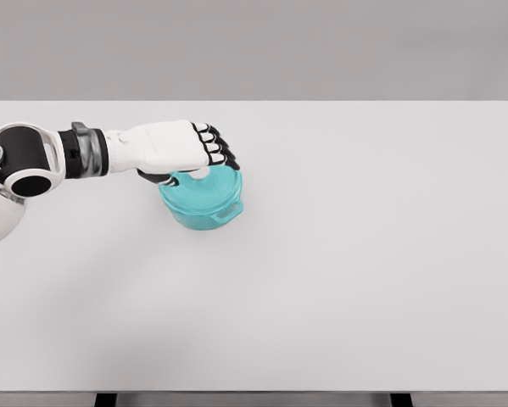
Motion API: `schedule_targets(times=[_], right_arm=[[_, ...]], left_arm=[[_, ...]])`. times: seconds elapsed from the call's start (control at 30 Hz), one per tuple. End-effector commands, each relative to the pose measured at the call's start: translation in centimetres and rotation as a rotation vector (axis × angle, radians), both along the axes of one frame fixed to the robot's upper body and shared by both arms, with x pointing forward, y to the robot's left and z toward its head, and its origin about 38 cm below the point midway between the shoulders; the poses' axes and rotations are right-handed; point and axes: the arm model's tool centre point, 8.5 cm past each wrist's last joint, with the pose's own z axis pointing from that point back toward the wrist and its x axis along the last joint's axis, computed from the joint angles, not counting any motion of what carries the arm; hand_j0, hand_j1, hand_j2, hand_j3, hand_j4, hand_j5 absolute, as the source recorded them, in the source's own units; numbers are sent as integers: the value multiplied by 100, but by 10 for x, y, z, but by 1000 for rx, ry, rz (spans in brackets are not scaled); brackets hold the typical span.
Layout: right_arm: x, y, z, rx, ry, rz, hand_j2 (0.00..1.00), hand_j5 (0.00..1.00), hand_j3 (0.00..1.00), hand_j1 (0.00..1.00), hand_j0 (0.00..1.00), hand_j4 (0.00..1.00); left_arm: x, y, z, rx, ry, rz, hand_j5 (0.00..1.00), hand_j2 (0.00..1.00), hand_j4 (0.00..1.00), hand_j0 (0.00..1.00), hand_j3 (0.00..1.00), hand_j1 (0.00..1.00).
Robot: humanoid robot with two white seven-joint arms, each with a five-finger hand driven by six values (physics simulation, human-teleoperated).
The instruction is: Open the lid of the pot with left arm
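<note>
A small teal pot (204,203) with side handles stands on the white table (338,254), left of centre. Its teal lid (211,186) sits on top, with a white knob just showing under my fingers. My left hand (204,161) reaches in from the left and lies over the lid, its dark-jointed fingers (220,149) curled down around the knob. The far left part of the lid is hidden by the hand. No right arm shows in the head view.
The table's front edge runs along the bottom of the picture, and its back edge meets a grey wall. My left forearm (84,153) stretches above the table's left part.
</note>
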Motion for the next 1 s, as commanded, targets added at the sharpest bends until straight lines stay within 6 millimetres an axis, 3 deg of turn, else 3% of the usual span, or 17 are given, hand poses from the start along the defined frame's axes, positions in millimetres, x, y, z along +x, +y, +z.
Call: schedule_targets(times=[0.0, 0.23, 0.97], right_arm=[[0, 0, 0, 1, 0, -1, 100, 100, 100, 100, 100, 100], [0, 0, 0, -1, 0, -1, 100, 100, 100, 100, 100, 100], [0, 0, 0, 1, 0, -1, 100, 100, 100, 100, 100, 100]], left_arm=[[0, 0, 0, -4, 2, 1, 86, 86, 86, 86, 86, 86], [0, -11, -7, 1, 1, -6, 86, 86, 86, 86, 86, 86], [1, -10, -7, 2, -1, -3, 87, 87, 87, 87, 87, 87]])
